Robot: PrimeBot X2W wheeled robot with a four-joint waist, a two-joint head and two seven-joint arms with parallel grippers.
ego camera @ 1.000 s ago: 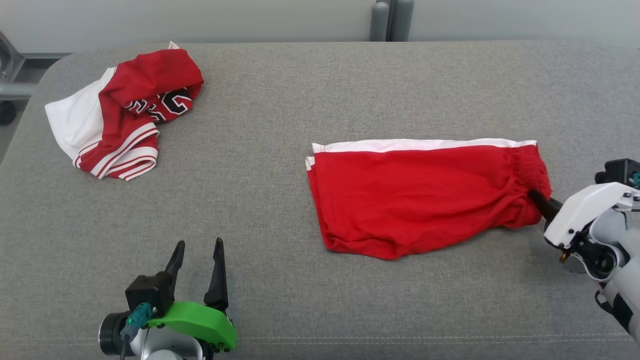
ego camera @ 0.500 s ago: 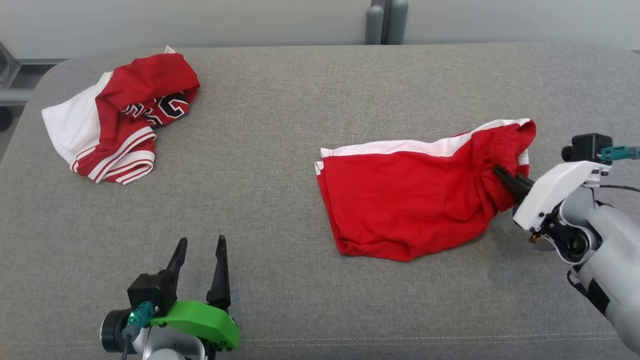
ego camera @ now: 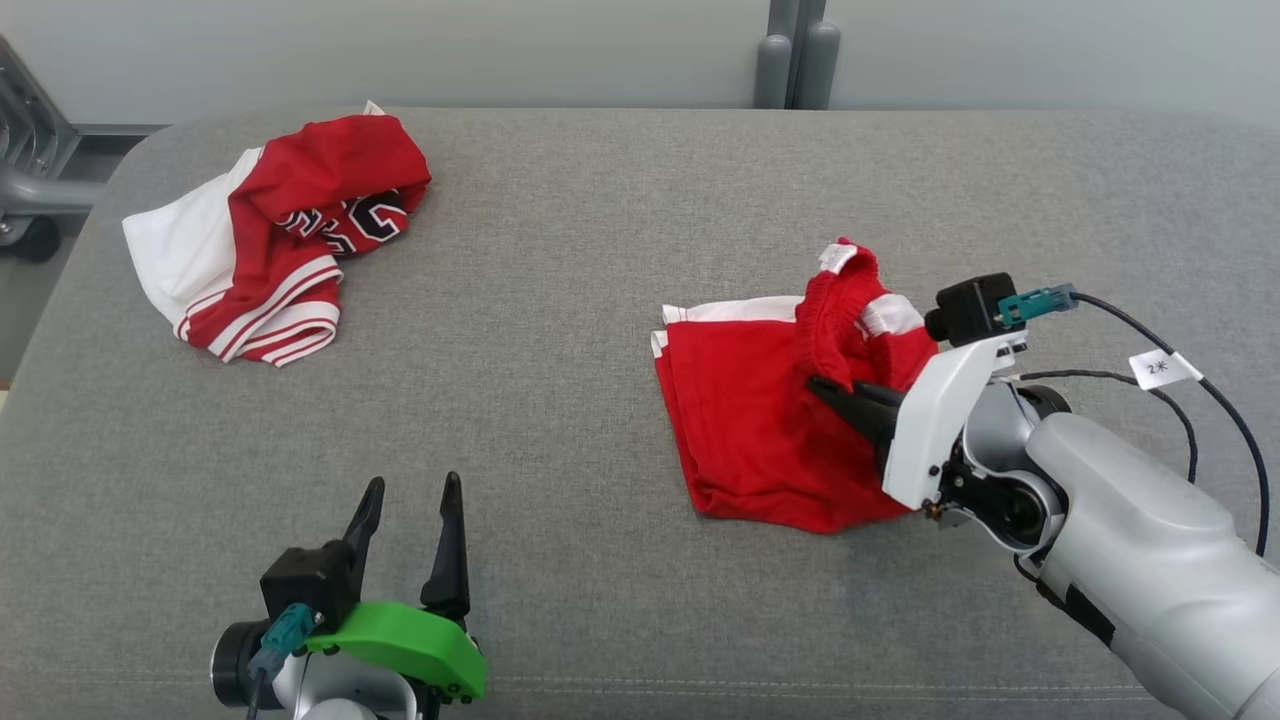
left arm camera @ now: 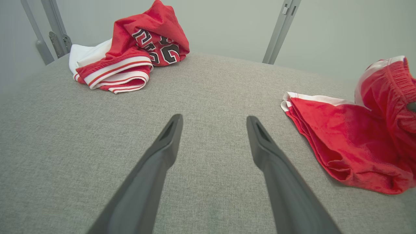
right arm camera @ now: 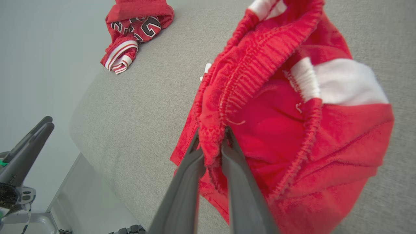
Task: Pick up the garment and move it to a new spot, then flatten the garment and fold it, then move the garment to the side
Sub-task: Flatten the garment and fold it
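While the right gripper (ego camera: 822,388) is clamped on the waistband (right arm camera: 260,52) of the red shorts (ego camera: 745,420), the fold looks half done. The waistband end is raised over the leg half, which lies flat at 3 o'clock on the grey cushion (ego camera: 600,300). Left gripper (ego camera: 412,483) is idle at 7 o'clock, jaws apart. Remaining, I'd say: lay the fold down, move the shorts aside.

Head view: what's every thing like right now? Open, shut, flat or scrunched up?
Red shorts, waistband end lifted and bunched, leg end lying flat on the grey pad.
Right gripper, shut on the shorts' waistband.
Left gripper, open, holding nothing.
Red and white jersey, crumpled in a heap, nothing touching it.
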